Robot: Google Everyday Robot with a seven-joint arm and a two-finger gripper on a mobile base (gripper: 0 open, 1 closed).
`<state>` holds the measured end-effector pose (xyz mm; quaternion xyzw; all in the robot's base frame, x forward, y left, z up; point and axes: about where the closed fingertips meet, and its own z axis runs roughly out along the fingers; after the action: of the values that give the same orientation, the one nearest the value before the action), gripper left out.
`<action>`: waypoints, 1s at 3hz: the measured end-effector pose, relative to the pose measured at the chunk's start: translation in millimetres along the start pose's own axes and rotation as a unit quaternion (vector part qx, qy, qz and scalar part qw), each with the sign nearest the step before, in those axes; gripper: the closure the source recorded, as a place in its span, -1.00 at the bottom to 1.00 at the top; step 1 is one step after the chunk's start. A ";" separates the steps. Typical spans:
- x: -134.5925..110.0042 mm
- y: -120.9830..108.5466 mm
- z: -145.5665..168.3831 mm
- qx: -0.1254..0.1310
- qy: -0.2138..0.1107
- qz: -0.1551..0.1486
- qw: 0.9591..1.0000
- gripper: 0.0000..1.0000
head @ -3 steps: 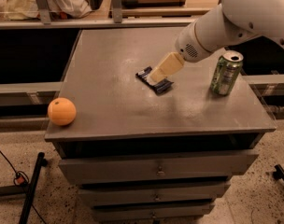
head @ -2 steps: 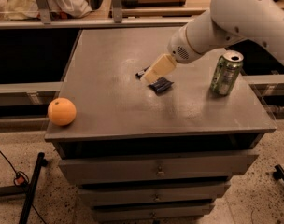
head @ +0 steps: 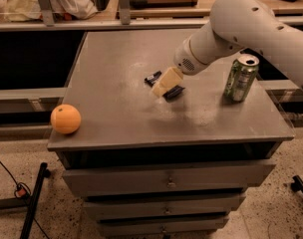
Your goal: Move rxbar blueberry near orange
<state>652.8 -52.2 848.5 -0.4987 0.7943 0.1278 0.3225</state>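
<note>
The tool is sitting right over the rxbar blueberry near the middle of the surface, its pale tip covering the bar's midsection; whether it is apart, together or clamped on the wrapper I cannot tell, but the bar is lying flat. Only the bar's two dark ends are showing, one up-left of the tool and one down-right, so its long axis is seemingly running diagonally, back-left to front-right; the lettering is too small to read. The orange is resting at the front-left corner, well apart from the bar, so the coming move is calling for a carry leftward and toward the front edge; the arm is reaching in from the right, above the upright green can, its upper part being cut off by the frame.
</note>
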 end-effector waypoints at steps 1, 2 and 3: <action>15.2 3.5 10.9 -0.015 0.016 -0.006 1.000 -1.00; 28.5 5.2 18.6 -0.022 0.024 -0.004 0.999 -0.66; 32.7 6.2 22.6 -0.024 0.020 -0.004 1.000 -0.20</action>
<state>646.4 -60.6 809.7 -0.5115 0.7956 0.1354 0.2950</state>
